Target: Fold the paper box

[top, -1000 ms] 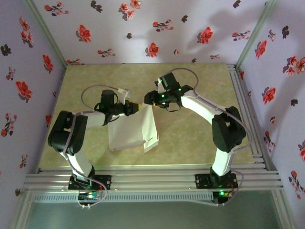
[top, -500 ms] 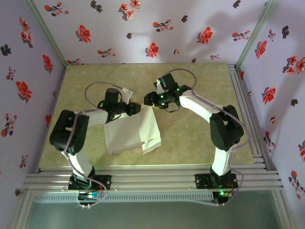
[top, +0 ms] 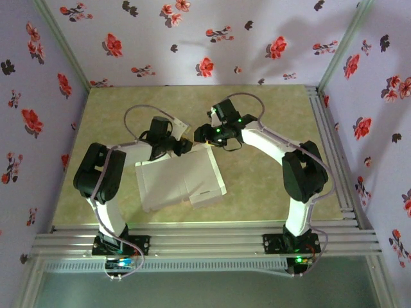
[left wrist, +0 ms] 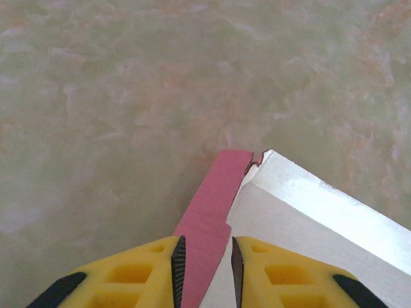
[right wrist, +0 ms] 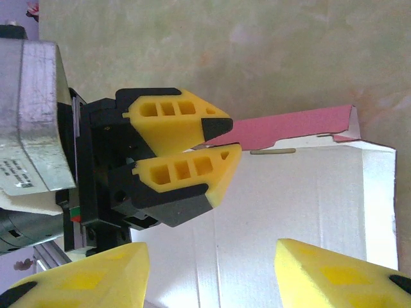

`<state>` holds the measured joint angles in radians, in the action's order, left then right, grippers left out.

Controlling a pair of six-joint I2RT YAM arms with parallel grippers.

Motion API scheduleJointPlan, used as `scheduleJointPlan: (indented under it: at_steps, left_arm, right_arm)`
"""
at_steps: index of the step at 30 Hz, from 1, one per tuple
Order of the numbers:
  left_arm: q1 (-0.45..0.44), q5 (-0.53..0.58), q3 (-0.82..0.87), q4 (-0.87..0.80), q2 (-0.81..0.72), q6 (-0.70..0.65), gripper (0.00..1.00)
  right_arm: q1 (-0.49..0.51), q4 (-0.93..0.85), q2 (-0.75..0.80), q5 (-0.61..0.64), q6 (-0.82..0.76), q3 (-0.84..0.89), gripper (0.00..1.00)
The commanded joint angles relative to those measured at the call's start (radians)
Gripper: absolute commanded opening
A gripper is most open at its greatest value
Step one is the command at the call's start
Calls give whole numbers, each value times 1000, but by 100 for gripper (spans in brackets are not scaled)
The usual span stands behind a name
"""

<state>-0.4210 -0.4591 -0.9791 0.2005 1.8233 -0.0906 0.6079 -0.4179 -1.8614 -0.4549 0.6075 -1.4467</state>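
Note:
The paper box lies flat on the table, pale side up, with creases across its panels. Its salmon pink flap stands up along the far edge beside the white panel. My left gripper reaches to that edge. Its jaws straddle the pink flap with a gap left at the right pad, and it is closing. From the right wrist, the left gripper has the pink flap running out from between its tips. My right gripper hovers open over the white panel, with nothing between its fingers.
The green mottled table has free room behind and to the right of the box. Aluminium rails run along the right side and the front edge. Floral walls close in the back and both sides.
The box, half raised and narrow a second ago, has swung down and now lies spread flat. The left wrist moved down a little at the far edge. The right arm barely moved.

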Motion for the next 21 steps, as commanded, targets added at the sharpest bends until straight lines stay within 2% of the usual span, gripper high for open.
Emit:
scheduleJointPlan:
  at_steps: [1,3,5,8,15,21]
  left_arm:
    - [-8,30,-23,-35,8,-50,23]
    - [-8,33,-26,-43,9,-56,17]
    - [-8,29,-34,-66,11,-64,17]
    - [-8,-18,-83,-186,8,-110,26]
    - [-9,-53,-302,-555,66,-186,34]
    - [-56,60,-447,-765,125,-254,36]
  right_arm:
    - [7,-13,-25,5,-26,-20,55]
    - [7,-17,-29,7,-28,-22,55]
    - [5,-21,-29,11,-33,-19,54]
    - [-10,-23,-17,-1,-48,-5,54]
    - [-64,12,75,-29,-98,130,55]
    - [-93,87,156,-50,-116,282,54]
